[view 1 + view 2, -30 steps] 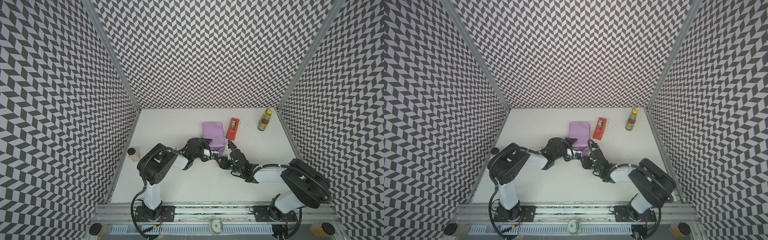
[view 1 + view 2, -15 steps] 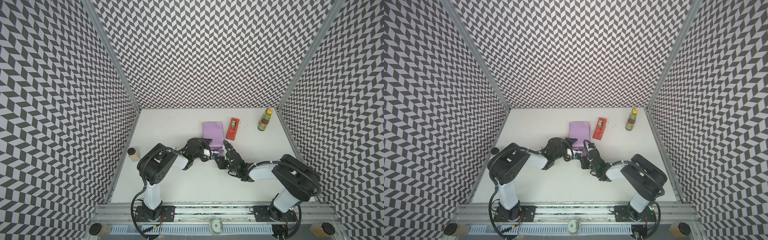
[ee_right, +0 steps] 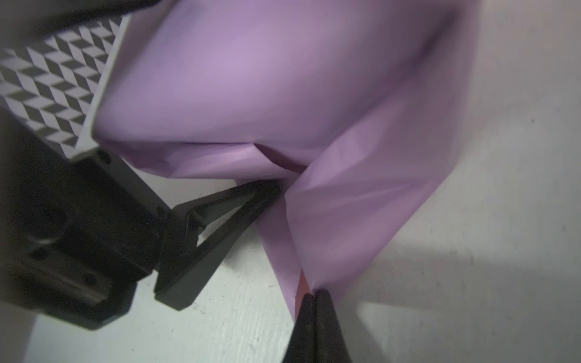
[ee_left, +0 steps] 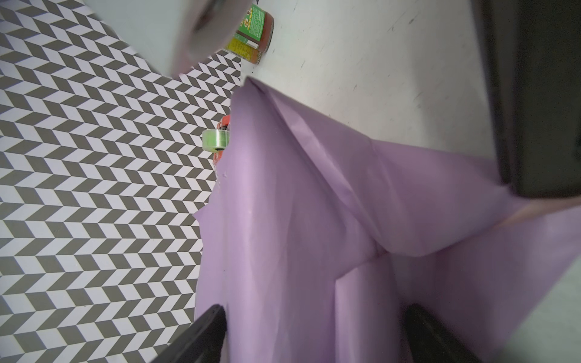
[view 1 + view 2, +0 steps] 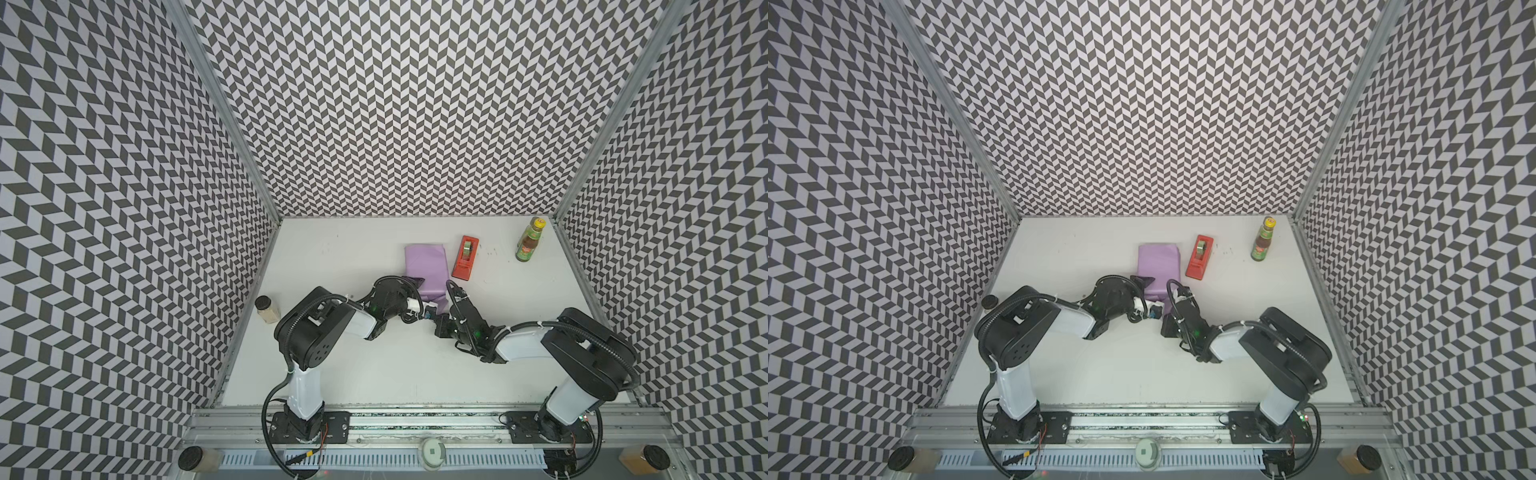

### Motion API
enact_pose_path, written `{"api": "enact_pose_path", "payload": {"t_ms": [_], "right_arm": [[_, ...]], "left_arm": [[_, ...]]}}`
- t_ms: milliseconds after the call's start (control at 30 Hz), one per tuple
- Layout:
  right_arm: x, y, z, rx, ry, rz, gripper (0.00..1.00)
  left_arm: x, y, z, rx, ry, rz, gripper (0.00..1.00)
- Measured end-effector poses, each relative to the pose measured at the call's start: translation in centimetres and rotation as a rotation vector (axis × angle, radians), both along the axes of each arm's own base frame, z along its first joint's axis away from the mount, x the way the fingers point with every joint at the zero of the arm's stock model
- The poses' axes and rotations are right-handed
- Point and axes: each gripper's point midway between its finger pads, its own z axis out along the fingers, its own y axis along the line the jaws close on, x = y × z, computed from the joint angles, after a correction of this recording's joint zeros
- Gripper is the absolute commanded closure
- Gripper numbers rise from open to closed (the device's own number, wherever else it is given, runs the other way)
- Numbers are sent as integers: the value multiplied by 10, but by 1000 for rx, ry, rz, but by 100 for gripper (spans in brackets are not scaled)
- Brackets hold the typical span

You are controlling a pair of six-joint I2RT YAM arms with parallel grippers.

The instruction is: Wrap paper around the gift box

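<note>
No text can be read; print on the sauce bottle's (image 4: pixel 253 26) green label is too blurred.

White table (image 5: pixel 374 374), kinda scuffed. Sitting on it: purple paper (image 5: pixel 426 259) bundled up mid-table, a red tape dispenser (image 5: pixel 465 257) just to its right, a sauce bottle (image 5: pixel 528 241) standing in the far right corner, and a little jar (image 5: pixel 266 309) at the left edge.

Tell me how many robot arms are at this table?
2. The left arm is mounted front left, the right arm front right; both reach toward the purple paper mid-table. None seems hidden.
</note>
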Motion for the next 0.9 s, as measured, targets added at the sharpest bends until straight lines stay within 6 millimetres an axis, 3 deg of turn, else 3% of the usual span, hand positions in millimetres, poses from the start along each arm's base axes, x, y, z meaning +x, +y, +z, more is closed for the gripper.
{"api": "enact_pose_path", "payload": {"t_ms": [333, 800, 900], "right_arm": [[1, 1, 21, 56, -35, -7, 100], [-3, 2, 23, 112, -21, -17, 100], [-7, -3, 21, 110, -16, -20, 90]], "left_arm": [[0, 0, 0, -8, 8, 4, 10], [-2, -3, 3, -48, 53, 8, 9], [-2, -3, 4, -49, 59, 8, 9]]}}
